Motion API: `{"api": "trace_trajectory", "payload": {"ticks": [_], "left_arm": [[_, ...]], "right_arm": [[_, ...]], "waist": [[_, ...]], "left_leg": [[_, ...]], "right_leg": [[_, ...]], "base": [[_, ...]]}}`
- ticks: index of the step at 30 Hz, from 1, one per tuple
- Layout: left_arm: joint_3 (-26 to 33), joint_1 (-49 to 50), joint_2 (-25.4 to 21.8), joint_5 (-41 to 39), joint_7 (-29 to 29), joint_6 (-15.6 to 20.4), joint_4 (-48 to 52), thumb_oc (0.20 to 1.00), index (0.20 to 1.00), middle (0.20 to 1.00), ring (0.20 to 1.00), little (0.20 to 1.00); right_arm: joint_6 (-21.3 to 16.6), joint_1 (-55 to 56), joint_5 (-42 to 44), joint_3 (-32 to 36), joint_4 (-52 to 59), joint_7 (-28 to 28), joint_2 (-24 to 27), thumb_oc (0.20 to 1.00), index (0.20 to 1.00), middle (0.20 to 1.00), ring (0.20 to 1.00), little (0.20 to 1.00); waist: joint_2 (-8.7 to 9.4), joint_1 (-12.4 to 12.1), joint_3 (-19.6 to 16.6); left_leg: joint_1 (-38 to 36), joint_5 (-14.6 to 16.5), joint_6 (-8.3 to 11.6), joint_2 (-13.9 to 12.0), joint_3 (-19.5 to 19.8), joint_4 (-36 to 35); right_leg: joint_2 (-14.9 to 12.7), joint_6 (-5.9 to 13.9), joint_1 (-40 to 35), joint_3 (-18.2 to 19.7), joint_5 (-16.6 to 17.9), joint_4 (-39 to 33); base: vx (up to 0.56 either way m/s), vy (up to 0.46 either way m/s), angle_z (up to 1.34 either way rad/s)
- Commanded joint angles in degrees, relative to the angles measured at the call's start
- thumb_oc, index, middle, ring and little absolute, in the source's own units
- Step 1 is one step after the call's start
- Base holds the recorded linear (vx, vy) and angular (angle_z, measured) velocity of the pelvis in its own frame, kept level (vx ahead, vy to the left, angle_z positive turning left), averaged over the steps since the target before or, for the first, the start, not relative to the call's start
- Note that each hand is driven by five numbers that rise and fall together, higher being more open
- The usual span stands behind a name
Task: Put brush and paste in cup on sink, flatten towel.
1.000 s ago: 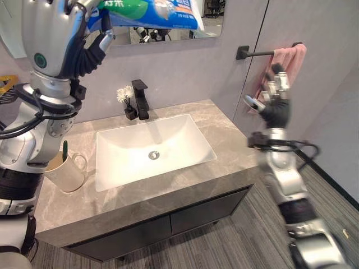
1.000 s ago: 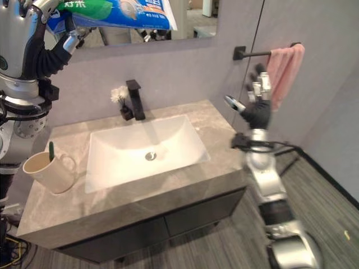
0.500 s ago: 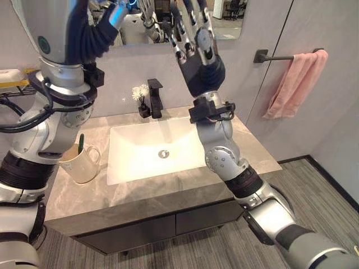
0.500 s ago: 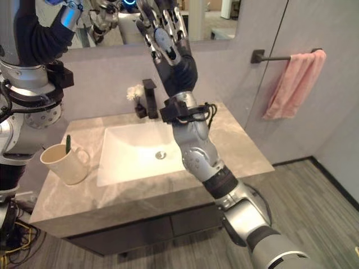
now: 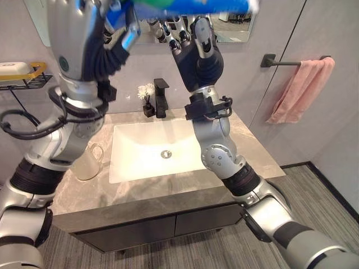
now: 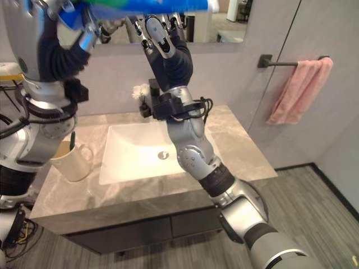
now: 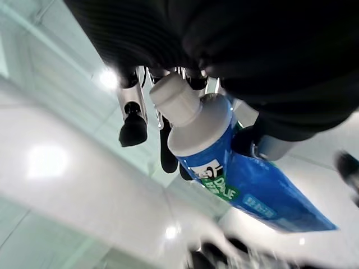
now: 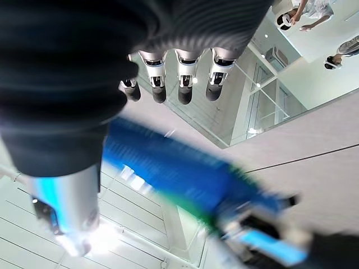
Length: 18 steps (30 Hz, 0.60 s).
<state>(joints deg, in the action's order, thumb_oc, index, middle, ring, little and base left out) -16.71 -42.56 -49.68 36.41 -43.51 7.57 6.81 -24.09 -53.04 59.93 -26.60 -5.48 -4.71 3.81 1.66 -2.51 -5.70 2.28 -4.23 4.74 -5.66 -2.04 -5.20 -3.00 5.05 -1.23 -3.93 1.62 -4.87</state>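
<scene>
Grey marble tabletop [image 5: 252, 151] carries a white sink [image 5: 140, 151] with a black faucet [image 5: 161, 96] at its back edge. Away from the sink toward the wall on the robot's right, a pink towel [image 5: 303, 89] hangs bunched on a black bar [image 5: 286, 60]. Beside the sink on the robot's left stands a cream cup [image 6: 70, 162] with a green brush [image 6: 72, 141] upright in it. High above the sink, the left hand [image 5: 118, 22] is clamped on the blue paste [image 7: 235, 168] tube — white cap toward the wrist. The right hand [image 5: 193, 36] is raised just beside the paste, fingers [image 8: 182, 84] straight and spread — nothing in it.
</scene>
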Motion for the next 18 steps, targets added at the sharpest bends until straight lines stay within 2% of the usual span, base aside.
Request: {"api": "trace_trajectory", "payload": {"ticks": [1, 9, 10, 11, 12, 18], "left_arm": [[1.5, -3.9, -1.0, -2.6, 0.3, 0.0, -2.5, 0.200, 0.200, 0.200, 0.200, 0.200], [3.5, 2.2, 0.9, -4.6, 1.9, 1.5, -0.9, 0.200, 0.200, 0.200, 0.200, 0.200], [3.6, 2.5, 1.1, -4.9, 2.0, 1.6, -0.9, 0.200, 0.200, 0.200, 0.200, 0.200], [3.7, 3.1, 1.5, -5.4, 2.2, 1.9, -0.8, 0.200, 0.200, 0.200, 0.200, 0.200], [3.7, 3.3, 1.8, -5.6, 2.2, 2.0, -0.7, 0.200, 0.200, 0.200, 0.200, 0.200], [2.8, 2.8, 3.6, -5.9, 2.5, 2.0, -0.6, 0.200, 0.200, 0.200, 0.200, 0.200]], "right_arm": [[-3.0, -6.2, -0.2, 2.2, 0.3, 0.9, 0.2, 1.000, 1.000, 1.000, 1.000, 1.000], [-2.9, -4.4, 0.2, 2.1, 0.5, 0.2, -0.1, 1.000, 1.000, 1.000, 1.000, 1.000], [-2.9, -4.1, 0.3, 2.0, 0.4, 0.0, -0.2, 0.768, 0.768, 0.768, 0.768, 0.768], [-2.7, -3.5, 0.6, 1.8, 0.1, 0.0, -0.4, 0.376, 0.376, 0.376, 0.376, 0.376], [-2.7, -3.4, 0.6, 1.7, -0.1, -0.1, -0.6, 0.200, 0.200, 0.200, 0.200, 0.200], [-2.8, -1.7, 1.0, 1.9, -0.8, -0.5, -1.8, 0.200, 0.200, 0.200, 0.200, 0.200]], "waist": [[2.79, -1.4, -0.4], [3.26, -1.7, -0.2], [3.23, -1.7, -0.2], [3.25, -1.6, -0.3], [3.21, -1.6, -0.3], [3.02, -1.4, -0.4]], "left_leg": [[-1.2, 2.8, 0.30, -0.1, 0.1, 0.2], [-1.1, 2.8, 0.10, -0.1, 0.1, 0.2], [-1.0, 2.8, 0.09, -0.1, 0.1, 0.2], [-1.0, 2.9, 0.06, -0.1, 0.1, 0.2], [-1.0, 2.9, 0.05, -0.1, 0.1, 0.2], [-1.2, 3.0, 0.00, 0.0, 0.3, 0.2]], "right_leg": [[-5.5, 4.02, 1.0, -0.5, 1.4, -0.1], [-5.5, 3.92, 1.2, -0.6, 1.4, -0.1], [-5.5, 3.91, 1.3, -0.7, 1.4, -0.1], [-5.5, 3.87, 1.3, -0.7, 1.4, -0.1], [-5.6, 3.86, 1.2, -0.8, 1.4, -0.1], [-5.5, 3.74, 0.9, -0.9, 1.2, -0.1]], "base": [[0.00, 0.000, 0.00], [0.00, 0.000, 0.00], [0.00, 0.000, 0.00], [0.00, 0.000, 0.00], [0.00, 0.000, 0.00], [0.00, -0.001, 0.01]]}}
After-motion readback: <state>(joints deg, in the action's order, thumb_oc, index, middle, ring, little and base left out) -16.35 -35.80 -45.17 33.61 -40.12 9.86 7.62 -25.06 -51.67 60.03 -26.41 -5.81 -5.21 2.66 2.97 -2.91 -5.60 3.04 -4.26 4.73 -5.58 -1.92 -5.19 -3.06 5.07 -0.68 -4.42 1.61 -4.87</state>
